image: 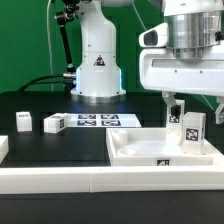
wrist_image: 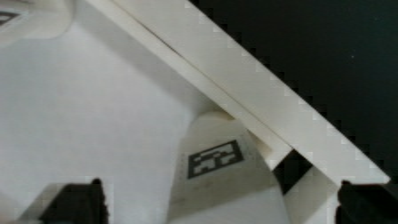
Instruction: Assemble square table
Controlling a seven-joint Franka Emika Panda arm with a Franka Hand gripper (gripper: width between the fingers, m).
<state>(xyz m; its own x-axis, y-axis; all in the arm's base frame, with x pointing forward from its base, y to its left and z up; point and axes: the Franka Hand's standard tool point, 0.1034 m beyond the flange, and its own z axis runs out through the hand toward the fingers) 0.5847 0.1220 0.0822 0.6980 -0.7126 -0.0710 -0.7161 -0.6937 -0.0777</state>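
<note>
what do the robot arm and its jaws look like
The glossy white rounded robot arm carries a black triangular logo on its base, with black cables running behind it. At the wrist, a ribbed silver metal cylinder sits above a boxy white plastic housing. The two jaws are slim and white.

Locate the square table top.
Exterior view's right, front: the square table top lies behind the long white rail, right of and nearer than the marker board.

Black table point(image: 60, 145): square top point(image: 130, 158), legs point(image: 54, 123), marker board point(image: 97, 121)
</note>
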